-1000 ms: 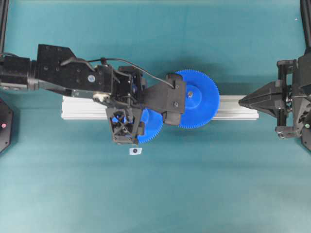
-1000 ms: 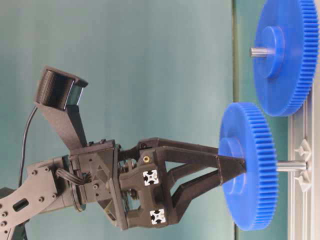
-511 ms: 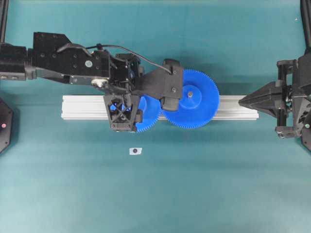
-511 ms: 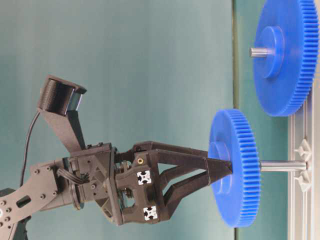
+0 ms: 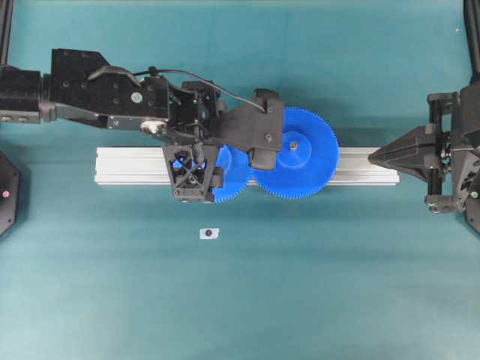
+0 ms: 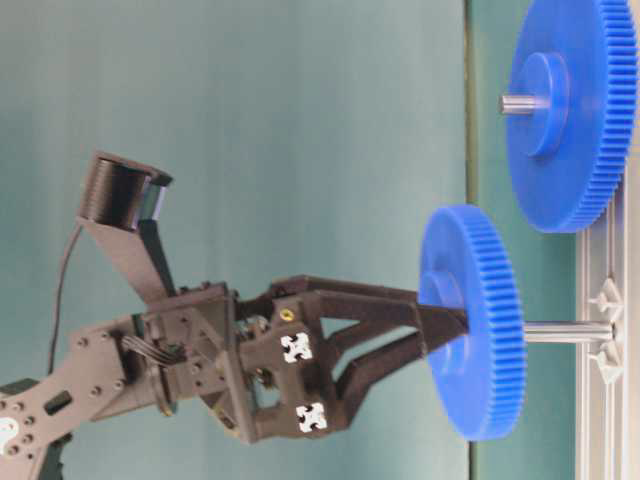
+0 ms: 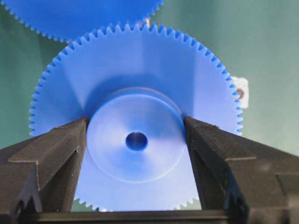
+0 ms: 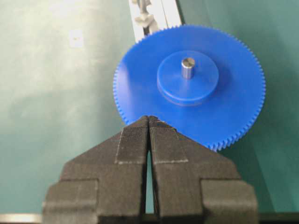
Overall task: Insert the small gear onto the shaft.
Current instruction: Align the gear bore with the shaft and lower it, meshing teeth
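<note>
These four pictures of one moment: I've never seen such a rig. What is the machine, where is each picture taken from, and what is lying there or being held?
It is a two-armed table robot. One picture looks straight down, one looks from table level and is turned sideways, and two come from cameras on the wrists. The left claw grips the small gear by its round hub, fingers on either side. The shaft, a thin grey pin, sticks out of a silver rail on the teal table. From table level the gear looks to be on the pin's tip, not pushed home. A wider gear already sits on its own pin. The right claw is shut and empty, off to the side.
</note>
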### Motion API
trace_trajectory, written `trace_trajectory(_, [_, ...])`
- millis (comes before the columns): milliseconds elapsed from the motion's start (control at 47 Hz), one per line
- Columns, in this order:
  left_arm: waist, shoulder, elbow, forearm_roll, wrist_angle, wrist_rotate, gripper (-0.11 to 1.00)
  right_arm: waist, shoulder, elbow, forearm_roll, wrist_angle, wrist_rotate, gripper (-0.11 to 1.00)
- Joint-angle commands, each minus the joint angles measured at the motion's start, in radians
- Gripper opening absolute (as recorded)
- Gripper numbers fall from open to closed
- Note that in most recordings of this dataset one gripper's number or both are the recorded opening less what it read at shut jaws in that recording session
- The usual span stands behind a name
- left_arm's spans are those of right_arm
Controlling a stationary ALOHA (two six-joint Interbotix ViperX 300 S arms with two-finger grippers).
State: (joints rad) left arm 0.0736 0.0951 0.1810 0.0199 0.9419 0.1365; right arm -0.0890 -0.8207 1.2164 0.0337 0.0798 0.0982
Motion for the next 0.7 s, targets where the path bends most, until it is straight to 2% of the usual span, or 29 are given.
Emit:
trace_trajectory(0, [0.003,-0.018,-0.011,0.002,-0.006,0.000,0.69,-0.002,0.003,-0.009,0.002,-0.009,0.011,0.02])
trace_trajectory(681, [0.014,0.020,0.015,0.003,-0.037,0.003,0.69,-0.002,0.003,-0.003,0.002,-0.012,0.012,0.02])
